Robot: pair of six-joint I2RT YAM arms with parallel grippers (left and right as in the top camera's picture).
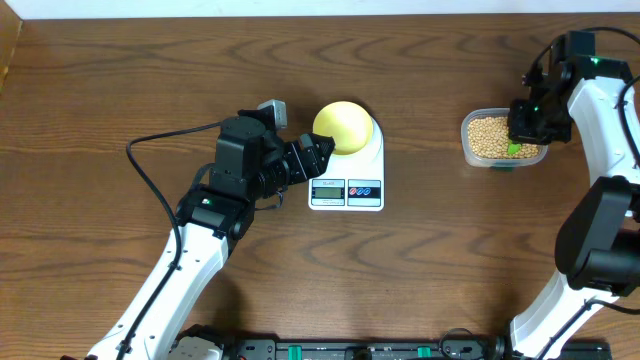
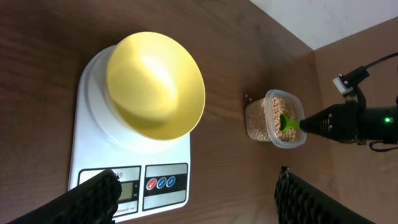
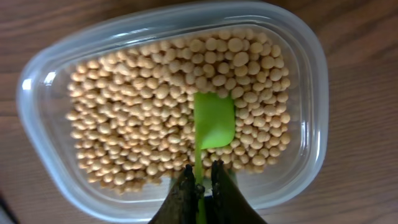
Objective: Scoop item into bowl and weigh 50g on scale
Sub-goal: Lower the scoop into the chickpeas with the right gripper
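Over the tub (image 3: 311, 93) of beans (image 3: 143, 106), right hand (image 3: 201, 180) tight on green scoop (image 3: 214, 121); left hand (image 1: 320, 158) wide, empty.

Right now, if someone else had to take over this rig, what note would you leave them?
Left gripper: jaws open, empty, beside the scale.
Right gripper: jaws shut on the green scoop, its blade down among the beans in the clear tub.
The yellow bowl sits on the scale; no beans show in it.
Done: bowl placed, scoop in hand.
Left: lift a scoopful, tip it into the bowl, and repeat until the target weight shows.
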